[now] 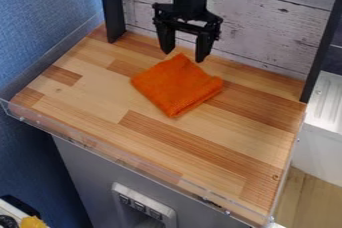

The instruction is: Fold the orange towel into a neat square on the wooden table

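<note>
The black gripper (183, 53) hangs over the back part of the wooden surface, near the white plank wall. Its two fingers are spread apart and point down, open, with nothing between them. An orange cloth (176, 85), folded into a rough square, lies flat on the wood just in front of and below the gripper. One corner of the cloth points back toward the gap between the fingertips. The fingertips do not touch the cloth.
The wooden tabletop (180, 154) has a clear plastic rim (127, 164) along its front edge. Black uprights (112, 7) stand at the back left and right. Behind is the plank wall (267, 22). A white unit (324, 117) stands beyond the right edge.
</note>
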